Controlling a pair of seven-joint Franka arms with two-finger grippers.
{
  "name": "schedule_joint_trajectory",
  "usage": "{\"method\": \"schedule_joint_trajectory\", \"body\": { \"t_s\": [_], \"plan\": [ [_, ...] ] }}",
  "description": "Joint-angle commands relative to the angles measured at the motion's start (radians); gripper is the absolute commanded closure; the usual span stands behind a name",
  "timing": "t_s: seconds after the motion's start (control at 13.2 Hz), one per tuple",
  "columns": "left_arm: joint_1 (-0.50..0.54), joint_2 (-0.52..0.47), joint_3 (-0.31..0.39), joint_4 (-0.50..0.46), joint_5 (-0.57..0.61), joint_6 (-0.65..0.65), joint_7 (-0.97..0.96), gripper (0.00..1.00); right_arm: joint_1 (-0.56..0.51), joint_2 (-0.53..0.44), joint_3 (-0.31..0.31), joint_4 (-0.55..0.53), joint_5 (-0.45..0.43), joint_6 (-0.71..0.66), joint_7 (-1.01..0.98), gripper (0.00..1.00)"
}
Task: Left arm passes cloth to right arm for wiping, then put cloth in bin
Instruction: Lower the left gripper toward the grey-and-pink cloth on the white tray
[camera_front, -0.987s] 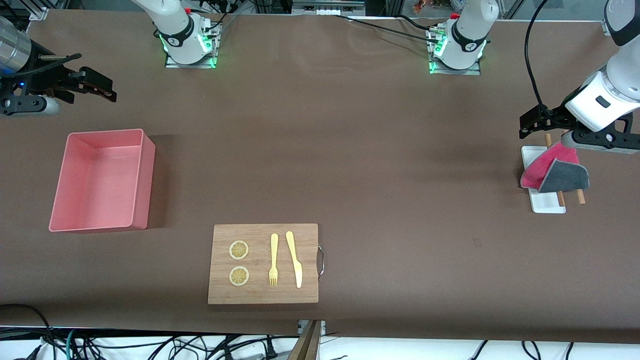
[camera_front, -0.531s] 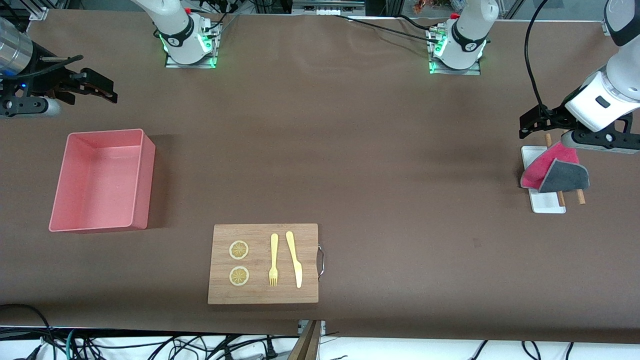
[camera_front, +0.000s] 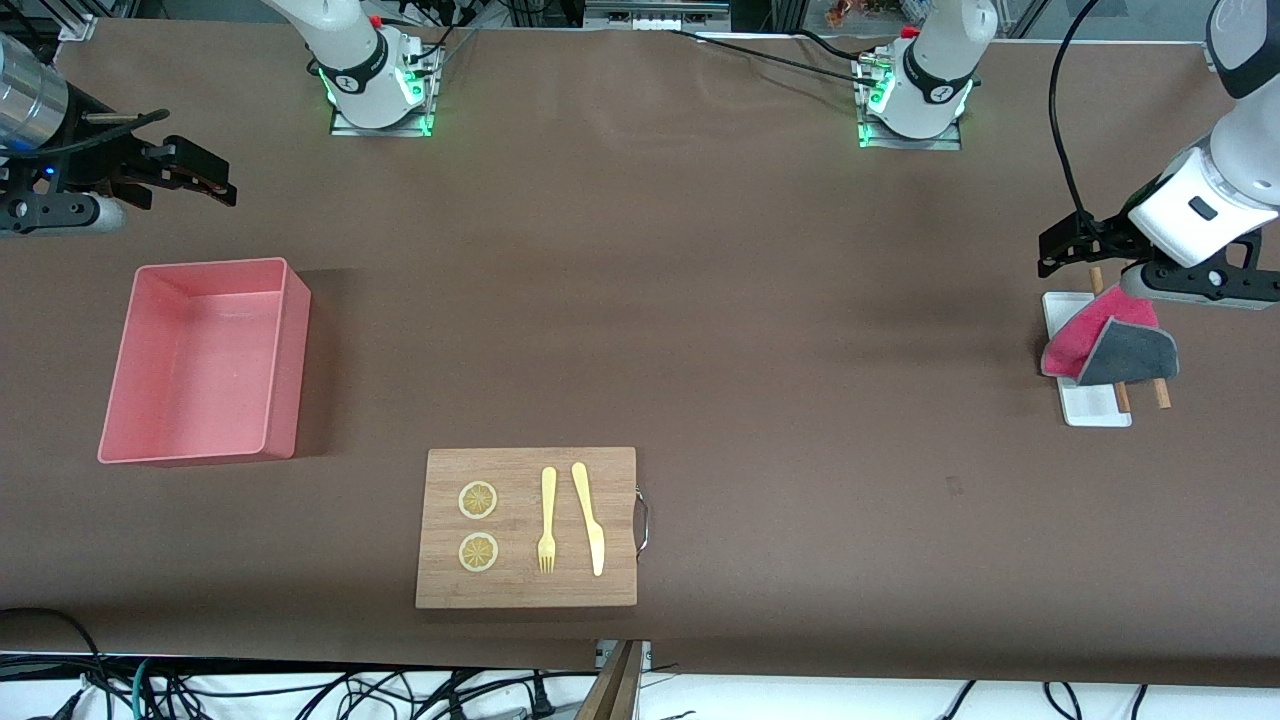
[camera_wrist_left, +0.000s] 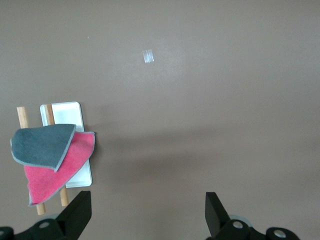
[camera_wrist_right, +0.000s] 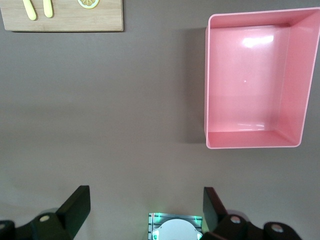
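The cloth (camera_front: 1100, 345), crimson-pink with a dark grey flap, lies on a small white tray (camera_front: 1095, 408) and two wooden sticks at the left arm's end of the table. It also shows in the left wrist view (camera_wrist_left: 50, 155). My left gripper (camera_front: 1058, 248) hangs open and empty over bare table beside the tray, apart from the cloth; its jaws show wide apart in the left wrist view (camera_wrist_left: 147, 215). My right gripper (camera_front: 205, 180) waits open and empty over the table by the pink bin (camera_front: 285, 370), which is empty. The bin also shows in the right wrist view (camera_wrist_right: 206, 85).
A wooden cutting board (camera_front: 520, 590) with two lemon slices, a yellow fork (camera_front: 547, 520) and a yellow knife (camera_front: 590, 520) lies near the front edge. The arm bases (camera_front: 375, 90) stand along the table's edge farthest from the front camera.
Both grippers have shifted only very slightly. The cloth has not moved.
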Motion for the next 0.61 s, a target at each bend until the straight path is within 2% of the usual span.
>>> {"method": "schedule_joint_trajectory", "body": {
  "t_s": [0.0, 0.3, 0.53],
  "plan": [
    [0.050, -0.030, -0.011, -0.085, -0.002, 0.011, 0.083, 0.00, -0.008, -0.006, 0.012, -0.005, -0.018, 0.008, -0.009, 0.00],
    [0.139, -0.019, -0.005, -0.139, 0.018, 0.019, 0.415, 0.00, -0.008, -0.006, 0.012, -0.007, -0.016, 0.008, -0.008, 0.00],
    [0.200, 0.005, -0.003, -0.145, 0.113, 0.043, 0.714, 0.00, 0.001, 0.002, 0.013, -0.007, -0.016, 0.015, -0.008, 0.00]
  ]
}}
